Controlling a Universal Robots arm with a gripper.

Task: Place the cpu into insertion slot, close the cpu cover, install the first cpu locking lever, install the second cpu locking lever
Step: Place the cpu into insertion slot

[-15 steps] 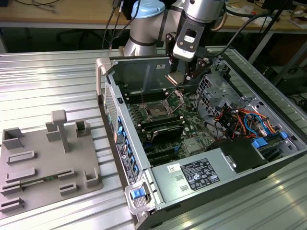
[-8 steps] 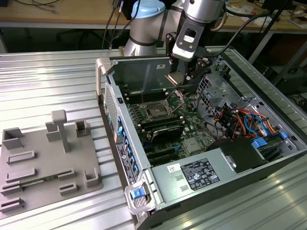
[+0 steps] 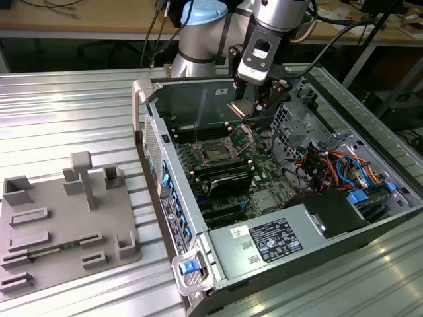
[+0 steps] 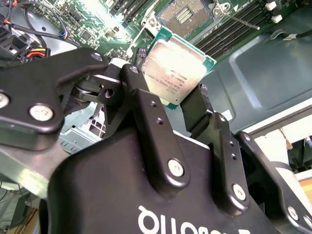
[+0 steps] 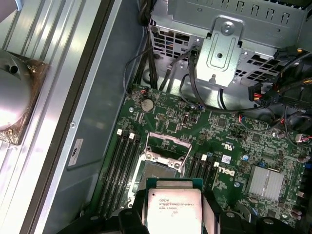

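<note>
Exterior view, computer case [image 3: 173,218]: lies open on the ribbed metal surface [image 3: 73,112], filling the middle and the exterior view's right.
Exterior view, fixture plate [image 3: 59,228]: grey, with raised blocks, lies on the surface at the exterior view's left, just beside the case.
Exterior view, arm [image 3: 198,33]: reaches in from the upper middle of the frame, its claw [image 3: 254,109] hanging inside the case above the motherboard [image 3: 264,198].
Exterior view, insertion slot [image 3: 217,153]: dark square in the middle of the board, just below the claw in the frame.
Exterior view, cpu cover [image 3: 243,137]: tipped up beside the slot.

Second wrist view, claw [image 4: 168,85]: closed on the cpu [image 4: 178,73], with one black finger [image 4: 146,112] on each of two opposite edges.
Second wrist view, cpu: silvery top facing the camera, held tilted and clear of the green board.
Second wrist view, insertion slot [image 4: 187,14]: bare beyond the chip, its contact field showing.
Second wrist view, memory slots [image 4: 234,29]: long black rows beside the socket.

First wrist view, cpu [image 5: 174,202]: pinched between the two fingers [image 5: 212,212], hanging in front of the socket's near edge.
First wrist view, insertion slot [image 5: 161,171]: uncovered, nothing seated in it.
First wrist view, cpu cover [image 5: 168,143]: silver frame raised on the far side of the slot.
First wrist view, heatsink [image 5: 265,183]: small finned block, well apart from the socket.
First wrist view, drive cage [image 5: 229,39]: grey metal, beyond the board, with cables trailing past it.
</note>
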